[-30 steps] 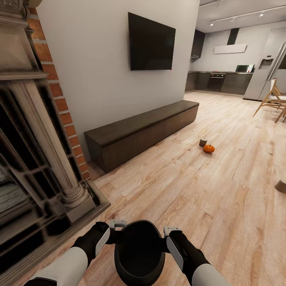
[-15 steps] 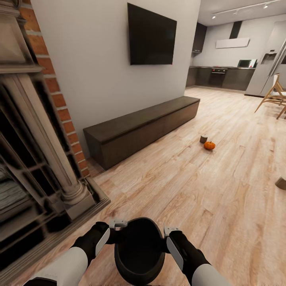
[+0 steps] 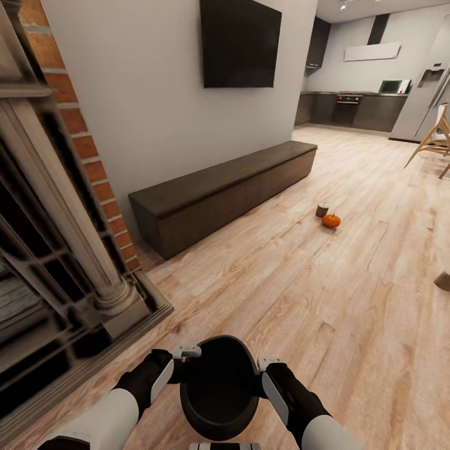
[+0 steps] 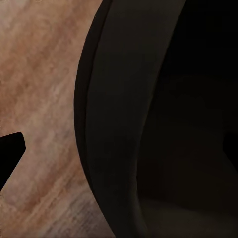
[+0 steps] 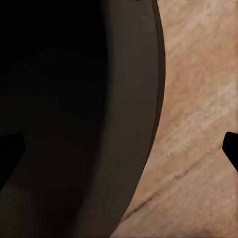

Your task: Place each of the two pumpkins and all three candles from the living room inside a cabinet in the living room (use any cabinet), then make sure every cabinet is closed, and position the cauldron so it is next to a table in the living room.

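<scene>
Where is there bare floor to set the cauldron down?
Bare boards stretch from the cauldron to the cabinet and toward the pumpkin. The fireplace crowds the left, and a candle sits beside the pumpkin.

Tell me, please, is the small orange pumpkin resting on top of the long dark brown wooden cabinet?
No, the small orange pumpkin sits on the light wood floor, beside a stubby candle and apart from the long dark brown cabinet.

Cauldron [image 3: 219, 394] sits between both arms, blocking the space directly ahead of them. Fireplace [image 3: 56, 250] base juts out close on the left. Cabinet [image 3: 225, 194] lines the wall beyond. Open floor [image 3: 300, 294] ahead and right; pumpkin [image 3: 331, 220] with candle [image 3: 322, 210] just beside it, possibly touching, well off
</scene>
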